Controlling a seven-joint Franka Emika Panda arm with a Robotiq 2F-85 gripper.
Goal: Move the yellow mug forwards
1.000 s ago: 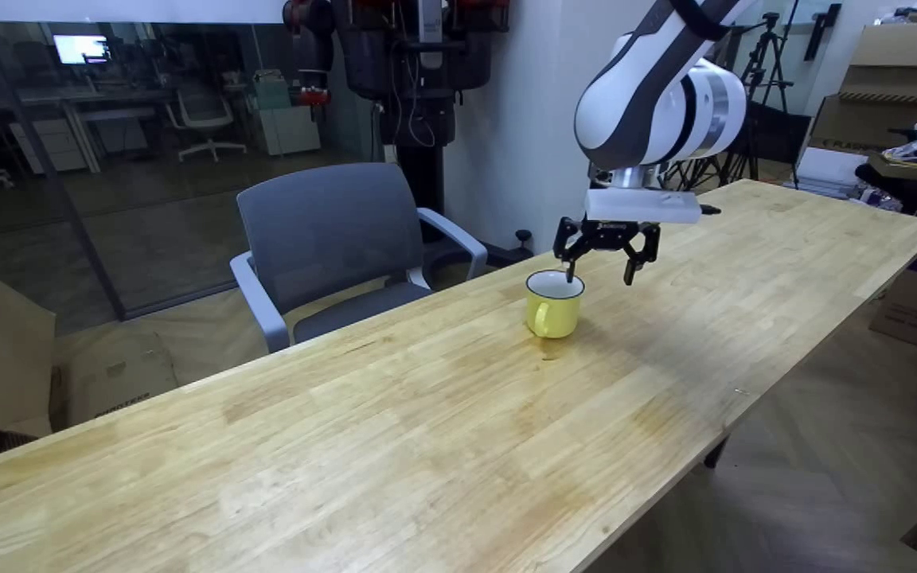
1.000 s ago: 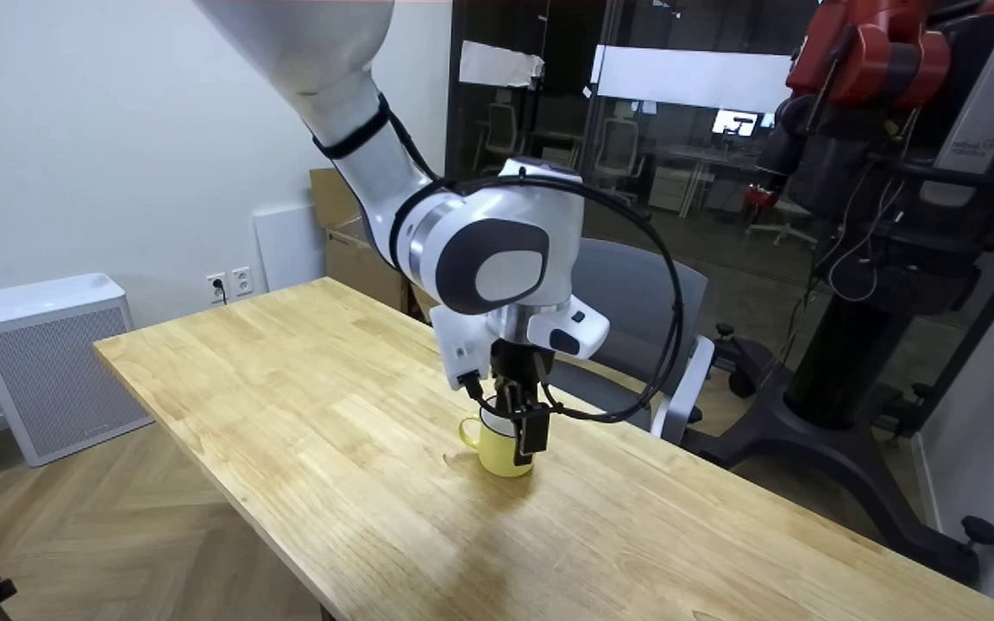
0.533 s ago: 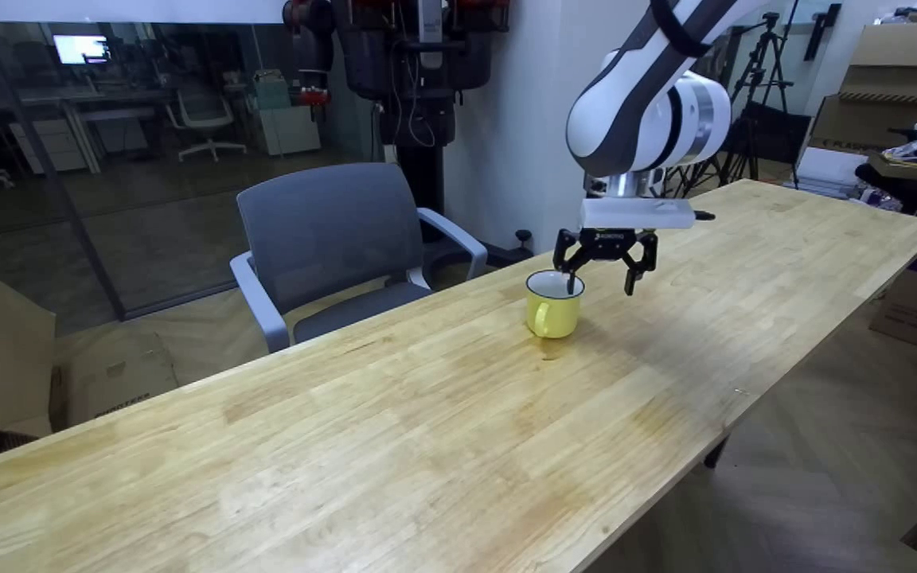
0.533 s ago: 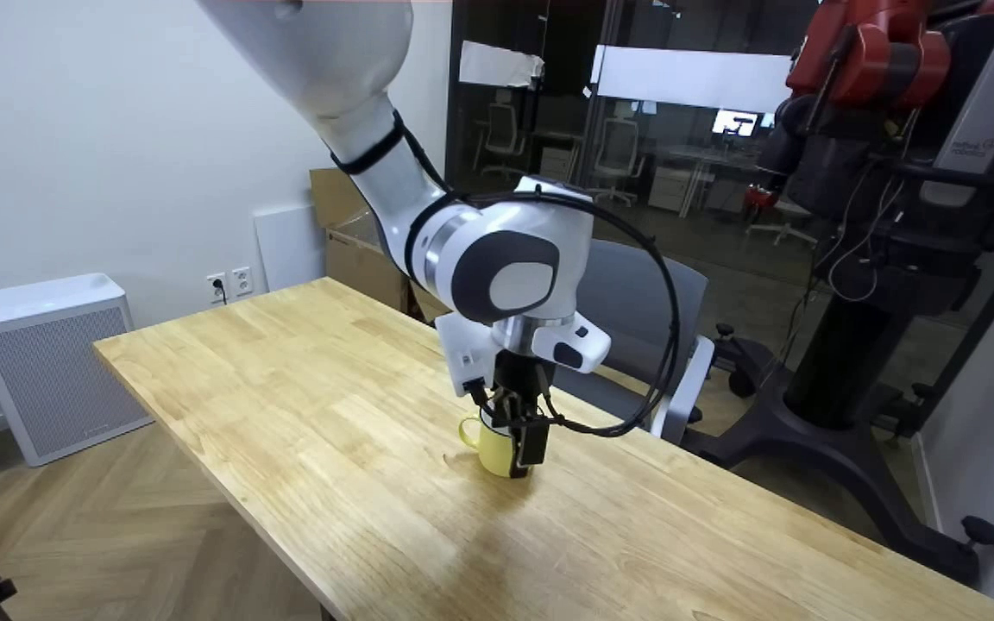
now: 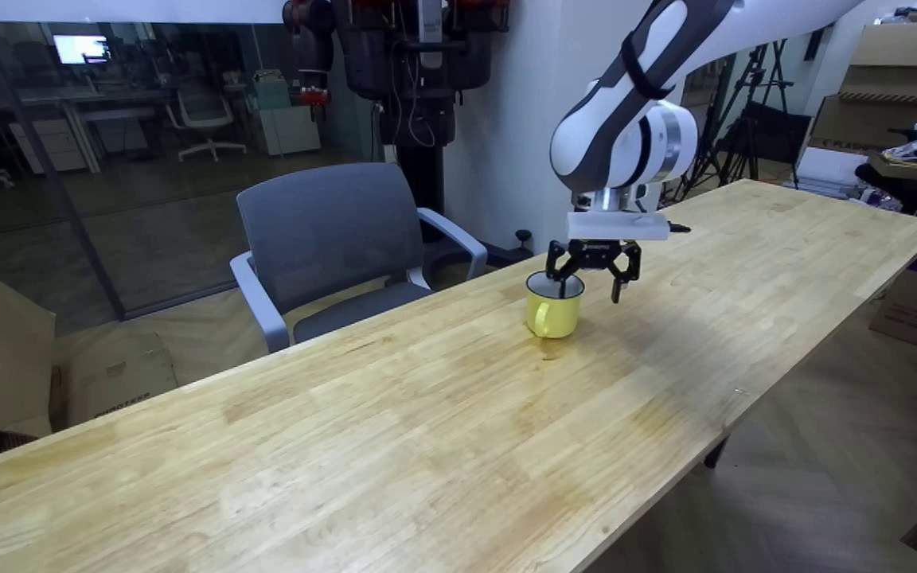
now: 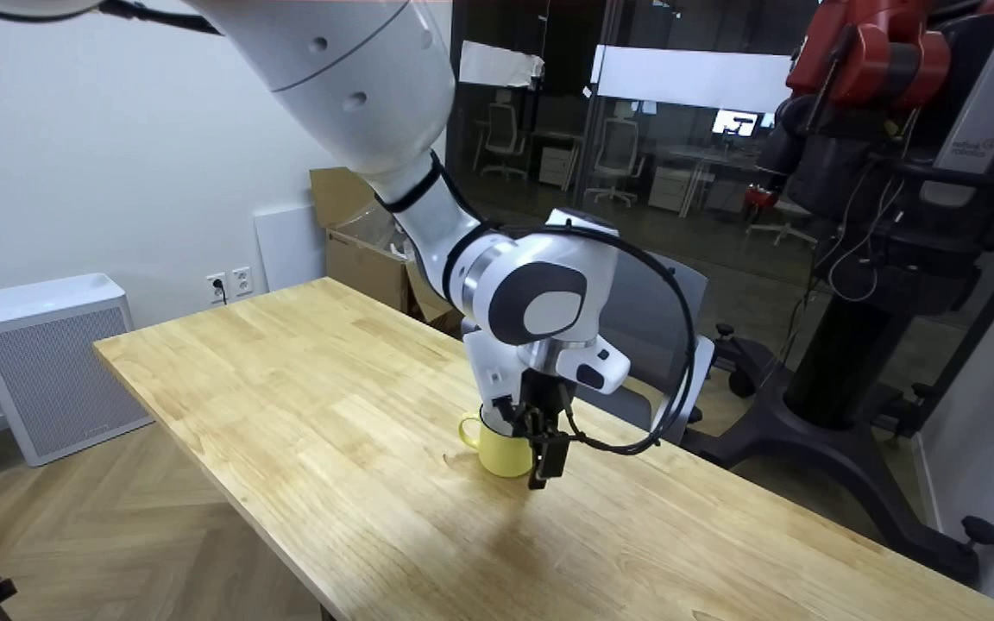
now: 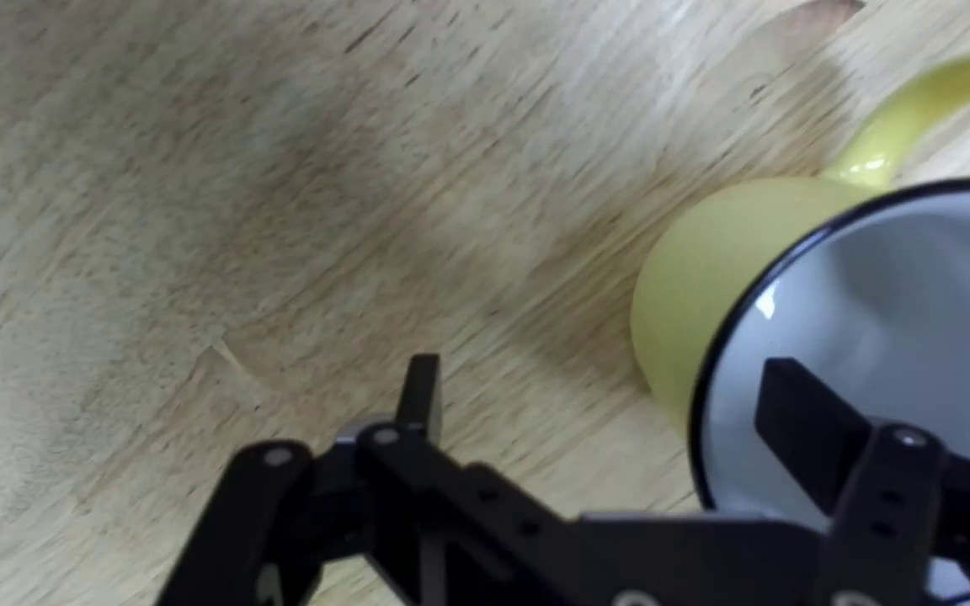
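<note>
The yellow mug (image 5: 558,318) stands upright on the wooden table, with its handle to one side. It also shows in an exterior view (image 6: 500,453), partly hidden by the gripper, and at the right of the wrist view (image 7: 687,286). My gripper (image 5: 590,293) is open and pointing down. In the wrist view the gripper (image 7: 602,364) has one finger over or within the mug's mouth and the other outside, above bare wood. The mug's wall and dark rim lie between the fingers, apart from both. In an exterior view the gripper (image 6: 540,479) overlaps the mug's side.
The wooden table (image 5: 331,446) is long, and a grey chair (image 5: 339,231) stands close against its far edge. A dark and red robot (image 6: 859,345) stands beyond the table. A cable (image 6: 678,345) loops out beside my wrist.
My open gripper has come down and shifted sideways, leftward in an exterior view where its finger sinks deeper into the mug's mouth. The mug has not moved.
</note>
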